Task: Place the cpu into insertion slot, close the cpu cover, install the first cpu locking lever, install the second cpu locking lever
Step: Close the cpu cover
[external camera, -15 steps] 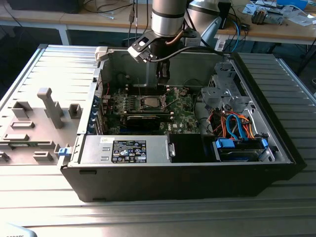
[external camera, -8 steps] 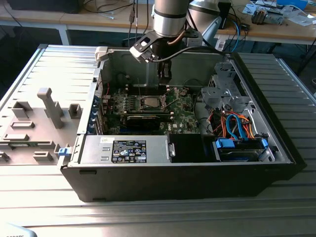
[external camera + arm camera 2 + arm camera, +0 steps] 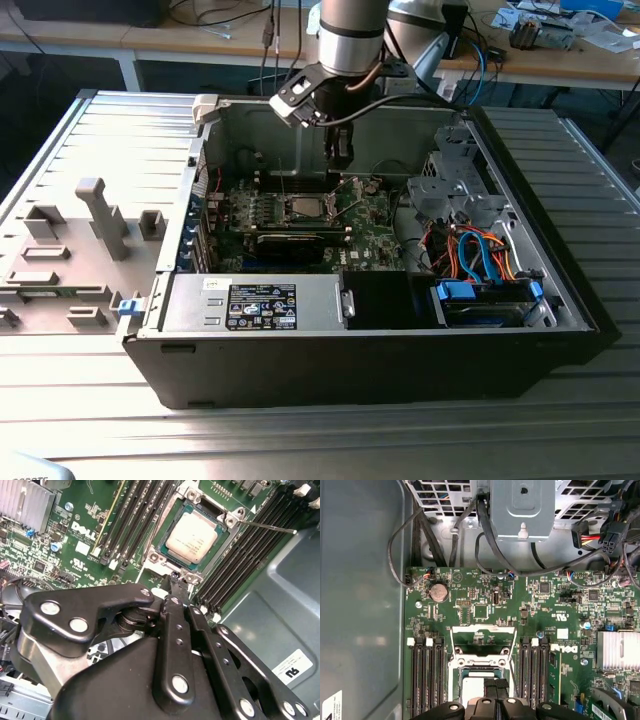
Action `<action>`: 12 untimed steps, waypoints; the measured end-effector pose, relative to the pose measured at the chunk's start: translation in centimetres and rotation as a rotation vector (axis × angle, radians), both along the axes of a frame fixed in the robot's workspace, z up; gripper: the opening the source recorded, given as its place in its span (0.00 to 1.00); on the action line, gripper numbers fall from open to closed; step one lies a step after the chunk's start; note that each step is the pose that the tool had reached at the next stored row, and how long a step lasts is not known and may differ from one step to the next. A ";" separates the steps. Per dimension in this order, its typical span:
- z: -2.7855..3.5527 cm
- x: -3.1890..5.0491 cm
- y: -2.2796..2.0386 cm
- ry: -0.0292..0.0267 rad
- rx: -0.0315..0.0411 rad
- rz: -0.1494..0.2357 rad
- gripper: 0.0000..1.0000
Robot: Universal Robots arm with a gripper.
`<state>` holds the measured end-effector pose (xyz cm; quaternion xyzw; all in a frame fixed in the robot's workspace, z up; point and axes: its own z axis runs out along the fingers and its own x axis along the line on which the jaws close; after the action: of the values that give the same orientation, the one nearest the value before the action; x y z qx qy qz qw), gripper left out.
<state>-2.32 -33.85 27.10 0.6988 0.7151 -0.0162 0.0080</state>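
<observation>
White logo lettering and tiny certification marks are printed on the green motherboard [image 3: 82, 530] near the tool [image 3: 175, 577]. A lettered white sticker [image 3: 291, 666] sits on the case wall [image 3: 260, 605] beside it. The black label [image 3: 262, 305] on the power supply [image 3: 195, 300], well apart, is unreadable.

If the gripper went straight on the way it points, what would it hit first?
The gripper would probably meet the metal rim of the insertion slot, right beside the seated cpu; depth is unclear.

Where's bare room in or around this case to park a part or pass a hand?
Free: the ribbed table on the case's near side in the exterior view; the bare grey wall beside the memory slots. Crowded: the claw hangs right by the chip, and cables fill the case's end at the exterior view's right.
</observation>
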 end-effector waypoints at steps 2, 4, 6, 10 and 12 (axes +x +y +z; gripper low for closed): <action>0.00 0.18 0.00 0.0001 0.0002 0.000 0.11; 0.00 0.43 0.00 0.0001 0.0005 0.000 0.11; 0.00 0.58 0.00 0.0001 0.0005 0.000 0.11; 0.00 0.99 0.00 0.0002 0.0007 0.000 0.11; 0.00 1.08 0.00 0.0002 0.0008 0.000 0.11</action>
<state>-1.24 -33.85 27.09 0.6988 0.7151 -0.0160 0.0077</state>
